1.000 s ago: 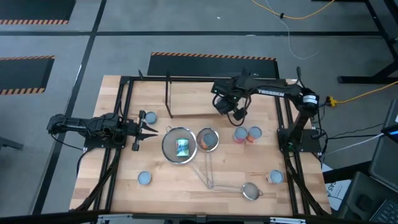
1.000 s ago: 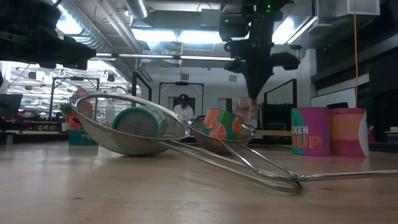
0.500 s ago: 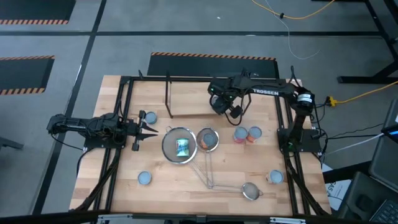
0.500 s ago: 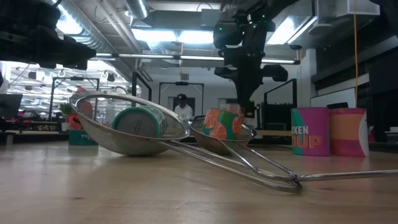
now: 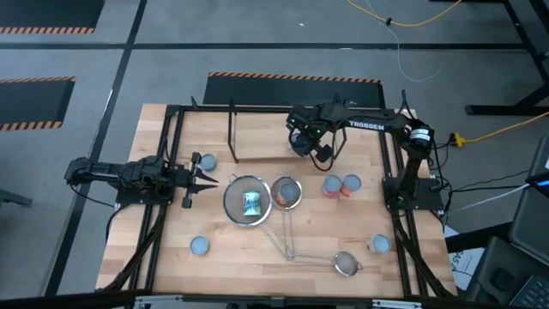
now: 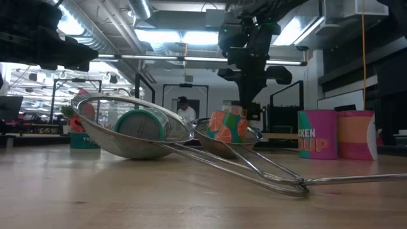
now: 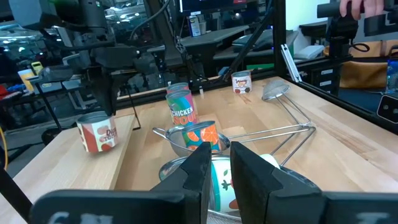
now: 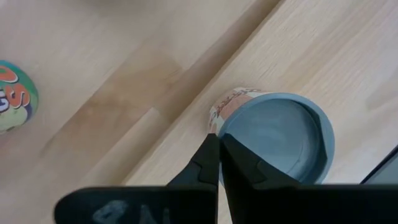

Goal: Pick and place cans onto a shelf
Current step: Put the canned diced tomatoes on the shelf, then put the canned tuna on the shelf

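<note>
Wooden table boards (image 5: 257, 257) carry the whole scene, with a workshop hall visible beyond in the low view. On the boards lie three steel mesh strainers: the large strainer (image 5: 246, 201) holds a green-labelled can (image 5: 251, 202), and the middle strainer (image 5: 287, 192) holds an orange-labelled can (image 6: 227, 127). Other cans are scattered; a standing pair (image 5: 341, 184) is seen near the right arm's base. The shelf (image 5: 257, 133) is seen at the table's far edge, with no can visible on it.

The right gripper (image 5: 302, 142) holds a single can (image 8: 273, 134) by its rim, over the shelf. Its fingers are seen pressed together, the can's thin wall between them, with the tips over the can's rim. The wrist is pointed steeply down from an arm reached across the table.

The can is judged rigid and light, with a smooth label that may slip. Grip is taken on the side wall, at the rim; the fingers must be parted to release it.

The left gripper (image 5: 206, 179) is held level and low near the large strainer, fingers nearly closed and empty.
</note>
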Robot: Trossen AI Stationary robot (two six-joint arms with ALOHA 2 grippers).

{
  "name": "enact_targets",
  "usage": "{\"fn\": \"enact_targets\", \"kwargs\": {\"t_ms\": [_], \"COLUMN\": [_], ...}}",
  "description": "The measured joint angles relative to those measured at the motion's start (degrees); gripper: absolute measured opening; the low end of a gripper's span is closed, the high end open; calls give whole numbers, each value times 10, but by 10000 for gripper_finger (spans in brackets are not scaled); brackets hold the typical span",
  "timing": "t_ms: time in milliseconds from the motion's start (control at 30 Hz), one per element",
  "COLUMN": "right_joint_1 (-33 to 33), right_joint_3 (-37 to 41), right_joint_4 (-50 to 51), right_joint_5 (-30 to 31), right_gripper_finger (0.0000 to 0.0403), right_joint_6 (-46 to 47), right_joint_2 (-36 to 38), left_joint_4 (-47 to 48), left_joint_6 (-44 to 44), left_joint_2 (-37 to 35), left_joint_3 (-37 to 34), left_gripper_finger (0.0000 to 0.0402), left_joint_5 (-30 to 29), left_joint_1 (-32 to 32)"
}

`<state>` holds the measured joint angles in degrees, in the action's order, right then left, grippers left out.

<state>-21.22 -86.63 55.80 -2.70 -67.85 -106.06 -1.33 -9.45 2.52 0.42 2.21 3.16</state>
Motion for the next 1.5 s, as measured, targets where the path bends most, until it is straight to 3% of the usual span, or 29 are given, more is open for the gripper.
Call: {"fn": "enact_targets", "kwargs": {"t_ms": [367,767,1267,1500], "right_joint_1": [-10,-10,-10,-3], "right_joint_3": [0,0,-1,-67], "right_joint_4": [-3,-5,-7,68], "right_joint_5": [0,0,2,2], "right_gripper_finger": [11,49,53,53], "right_joint_6": [15,16,15,21], "right_joint_2": [0,0,0,0], "left_joint_4": [0,0,0,-17], "left_joint_6": [0,0,-1,-1], "left_joint_2": [0,0,0,0], "left_joint_3": [0,0,0,0], "left_gripper_finger": [54,54,54,54], "left_joint_5": [0,0,0,0], "left_joint_1": [0,0,0,0]}}
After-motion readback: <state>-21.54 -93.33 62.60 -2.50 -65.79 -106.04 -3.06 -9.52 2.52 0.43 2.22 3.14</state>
